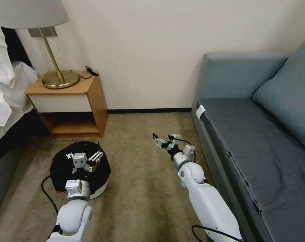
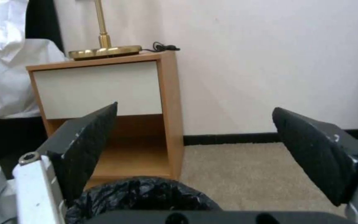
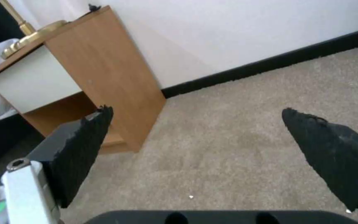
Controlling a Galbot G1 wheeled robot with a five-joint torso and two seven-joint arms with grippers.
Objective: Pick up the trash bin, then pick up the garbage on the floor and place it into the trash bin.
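The trash bin (image 1: 58,168), a low white bin lined with a crinkly black bag, stands on the floor (image 1: 139,191) in front of the nightstand. My left gripper (image 1: 84,156) hovers over the bin's far side, open and holding nothing. In the left wrist view the black bag (image 2: 141,196) lies just below the left gripper (image 2: 195,107). My right gripper (image 1: 163,137) hangs open above bare carpet near the sofa's corner, and in the right wrist view the right gripper (image 3: 196,109) has nothing between its fingers. The garbage, small white scraps, is in view on the carpet.
A wooden nightstand (image 1: 75,101) with a brass lamp (image 1: 60,79) stands against the wall behind the bin. A bed (image 1: 4,101) runs along the left. A grey-blue sofa (image 1: 257,134) lines the right side. Open carpet lies between the two arms.
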